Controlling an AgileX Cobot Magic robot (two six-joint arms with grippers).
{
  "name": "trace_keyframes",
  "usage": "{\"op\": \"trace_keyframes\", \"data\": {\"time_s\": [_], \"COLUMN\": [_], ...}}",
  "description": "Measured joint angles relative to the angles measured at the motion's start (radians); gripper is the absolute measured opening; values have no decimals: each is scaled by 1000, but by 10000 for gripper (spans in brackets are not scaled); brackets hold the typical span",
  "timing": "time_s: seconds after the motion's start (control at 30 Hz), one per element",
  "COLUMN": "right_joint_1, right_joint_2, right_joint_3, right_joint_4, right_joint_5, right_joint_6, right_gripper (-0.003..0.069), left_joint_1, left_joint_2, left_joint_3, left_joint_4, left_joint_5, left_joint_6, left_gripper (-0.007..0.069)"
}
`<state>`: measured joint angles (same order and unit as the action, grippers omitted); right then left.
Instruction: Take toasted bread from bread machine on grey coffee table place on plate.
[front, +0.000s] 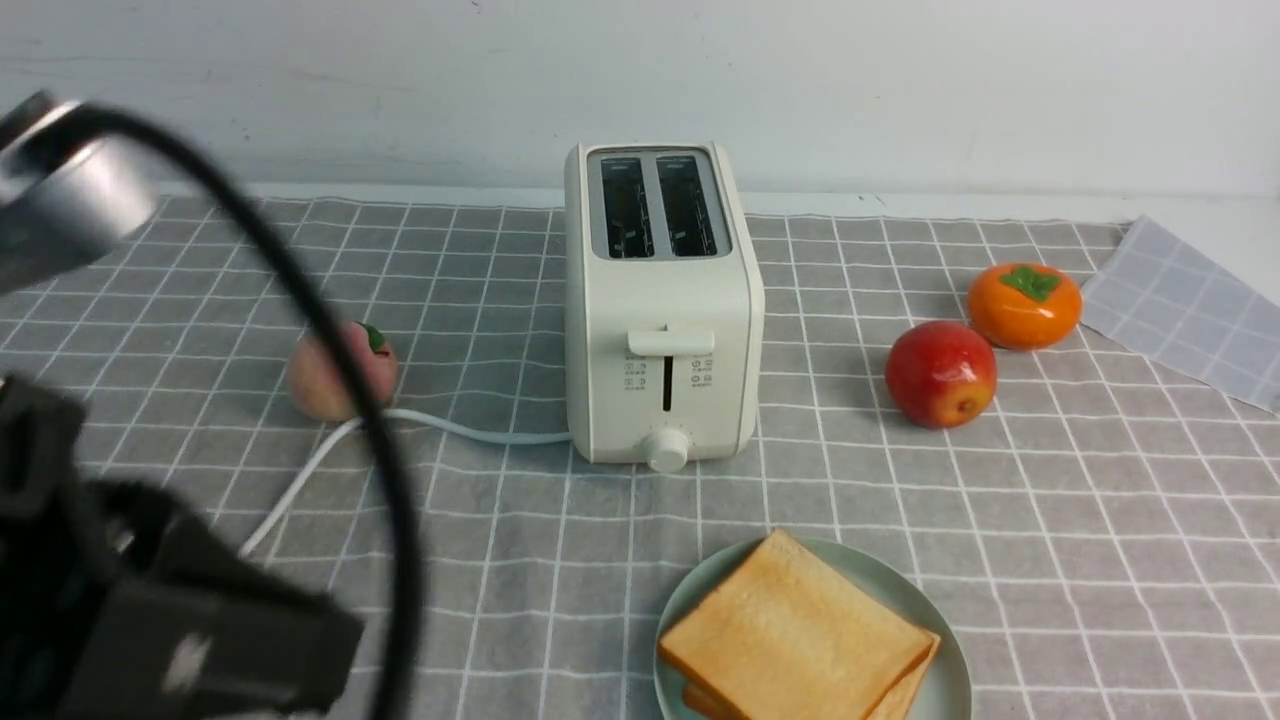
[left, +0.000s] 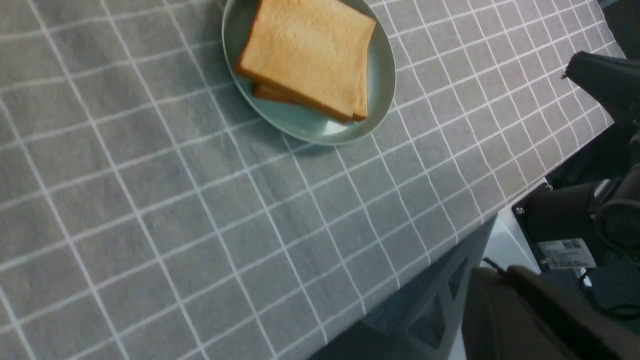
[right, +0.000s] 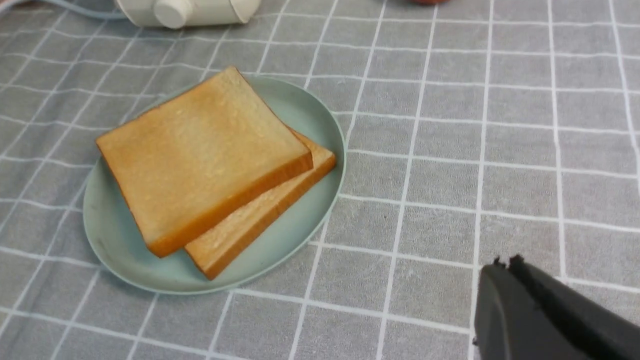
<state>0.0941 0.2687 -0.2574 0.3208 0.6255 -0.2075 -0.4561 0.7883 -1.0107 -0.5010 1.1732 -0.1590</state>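
Evidently done: toasted bread (front: 790, 630) on plate (front: 955, 687), 6 o'clock of empty bread machine (front: 660, 300). Left gripper (left: 500, 280), right gripper (right: 505, 272) idle, jaws together.

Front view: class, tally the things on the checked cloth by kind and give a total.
Toast slices: 2
Toaster: 1
Plate: 1
Fruits, namely peach, apple, persimmon: 3
Total: 7

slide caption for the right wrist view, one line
Two toasted bread slices stacked on the plate on the grey coffee table.
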Motion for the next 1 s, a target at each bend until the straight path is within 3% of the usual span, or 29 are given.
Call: {"op": "trace_keyframes", "data": {"time_s": [0.3,0.43,1.0], "right_joint_1": [0,0,0], "right_joint_2": [-7,-7,-7], "right_joint_3": [1,1,1], "right_joint_4": [0,0,0], "right_joint_5": [-9,-9,-10], "right_joint_6": [0,0,0], "right_gripper": [-8,-8,0], "left_joint_1": [1,1,1], "left_joint_2": [-390,-508,-557], "left_joint_3": [197,286,324], "left_joint_4": [-32,-33,-28], "left_joint_5": [-20,-91,-158], "left_joint_6": [-173,-187,-190], "left_gripper": [-14,-14,-14]}}
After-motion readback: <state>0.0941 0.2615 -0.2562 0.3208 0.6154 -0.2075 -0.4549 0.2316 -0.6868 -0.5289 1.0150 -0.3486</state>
